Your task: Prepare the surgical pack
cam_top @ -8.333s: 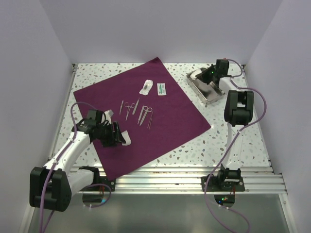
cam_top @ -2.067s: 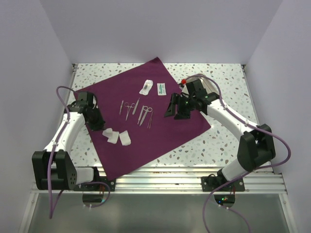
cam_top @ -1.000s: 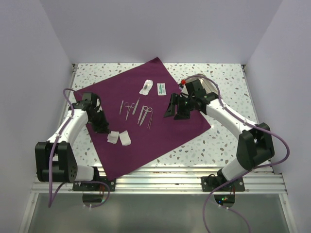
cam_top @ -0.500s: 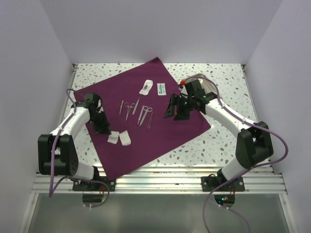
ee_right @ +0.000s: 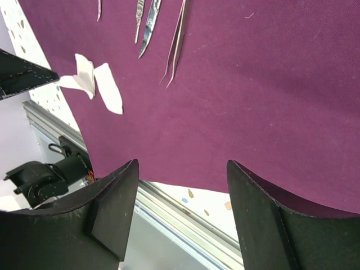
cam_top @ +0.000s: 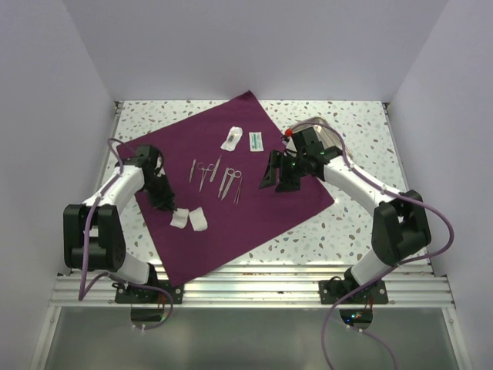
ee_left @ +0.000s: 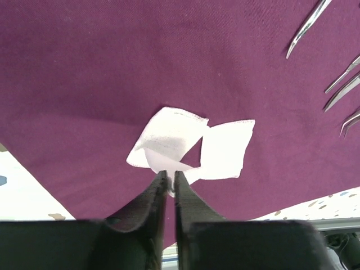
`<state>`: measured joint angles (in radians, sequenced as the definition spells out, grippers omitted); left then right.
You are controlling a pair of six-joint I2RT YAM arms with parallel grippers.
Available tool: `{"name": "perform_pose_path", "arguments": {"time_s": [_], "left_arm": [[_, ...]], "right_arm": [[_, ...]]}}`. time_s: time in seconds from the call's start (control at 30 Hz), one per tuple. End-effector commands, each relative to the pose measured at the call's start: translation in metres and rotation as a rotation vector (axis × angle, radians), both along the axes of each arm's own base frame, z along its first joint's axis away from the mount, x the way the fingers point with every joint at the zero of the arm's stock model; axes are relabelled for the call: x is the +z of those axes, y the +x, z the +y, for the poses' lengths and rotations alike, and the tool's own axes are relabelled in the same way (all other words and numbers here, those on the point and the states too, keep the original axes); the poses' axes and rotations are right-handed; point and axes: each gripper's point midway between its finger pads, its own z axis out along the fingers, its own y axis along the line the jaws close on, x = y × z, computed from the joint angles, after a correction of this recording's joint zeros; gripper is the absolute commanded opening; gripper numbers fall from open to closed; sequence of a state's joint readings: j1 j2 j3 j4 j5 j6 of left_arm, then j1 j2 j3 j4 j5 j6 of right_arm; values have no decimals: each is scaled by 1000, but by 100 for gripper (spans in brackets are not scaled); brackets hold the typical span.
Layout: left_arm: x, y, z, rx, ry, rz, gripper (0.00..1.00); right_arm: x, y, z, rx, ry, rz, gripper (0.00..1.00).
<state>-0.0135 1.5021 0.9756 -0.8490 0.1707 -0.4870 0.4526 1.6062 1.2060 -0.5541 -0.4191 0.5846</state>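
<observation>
The surgical pack is a maroon drape [cam_top: 269, 208] spread flat as a large square on the table, also seen in the left wrist view [ee_left: 112, 67] and right wrist view [ee_right: 253, 84]. Two white gauze squares [cam_top: 189, 219] lie near its left edge. My left gripper [cam_top: 165, 202] sits low at the left gauze square [ee_left: 169, 138]. Its jaws [ee_left: 169, 175] are nearly together, with a raised corner of that gauze between the tips. My right gripper [cam_top: 276, 171] hovers over the drape's right part with its jaws [ee_right: 183, 169] wide open and nothing between them.
Steel forceps and scissors [cam_top: 216, 176] lie in a row at the drape's middle, with two small white packets [cam_top: 243, 139] beyond them. Speckled tabletop [cam_top: 362, 223] surrounds the drape. A metal rail [cam_top: 254, 281] runs along the near edge.
The left arm has shifted slightly at the gauze, and its jaws have nearly closed. The right arm has moved across to the drape and opened its jaws.
</observation>
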Motion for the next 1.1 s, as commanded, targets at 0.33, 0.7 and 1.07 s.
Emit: {"name": "perform_pose_path", "arguments": {"time_s": [0.33, 0.7, 1.07], "left_arm": [[20, 22, 16, 12, 95, -91, 61], [7, -3, -4, -39, -22, -109, 68], [13, 23, -15, -109, -79, -246, 42]], "right_arm": [[8, 6, 7, 27, 26, -27, 68], [8, 5, 7, 36, 28, -23, 68], [2, -3, 13, 67, 35, -10, 68]]}}
